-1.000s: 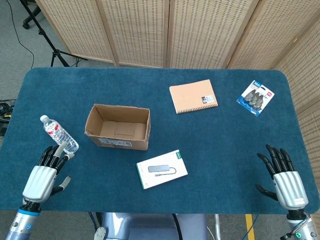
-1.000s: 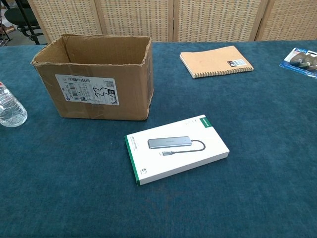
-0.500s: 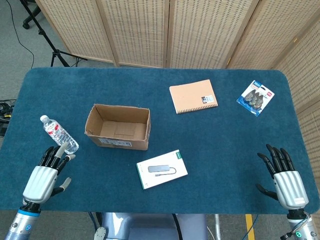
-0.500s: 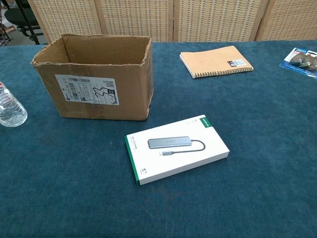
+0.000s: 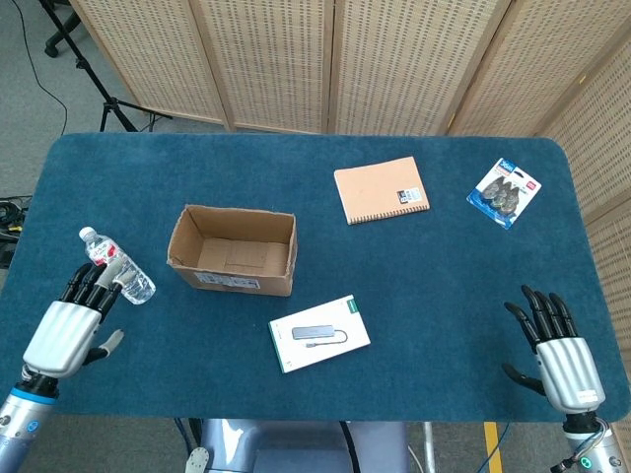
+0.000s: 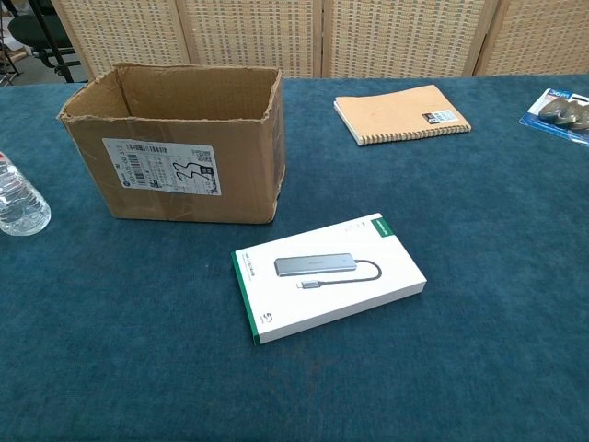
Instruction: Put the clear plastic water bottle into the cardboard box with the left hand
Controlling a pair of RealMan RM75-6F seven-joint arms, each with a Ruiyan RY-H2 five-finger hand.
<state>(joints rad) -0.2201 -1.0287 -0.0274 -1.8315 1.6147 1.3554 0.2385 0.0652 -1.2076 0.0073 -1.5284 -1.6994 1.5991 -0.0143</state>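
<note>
Our left hand (image 5: 69,320) moves up beside the water bottle (image 5: 116,264), fingers spread and empty; our right hand (image 5: 557,345) rests open too

Blue table (image 5: 414,266): box (image 5: 233,249), notebook (image 5: 381,189).

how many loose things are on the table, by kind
bottle: 1
box: 1
notebook: 1
boxed usb hub: 1
blister pack: 1
total: 5
</note>
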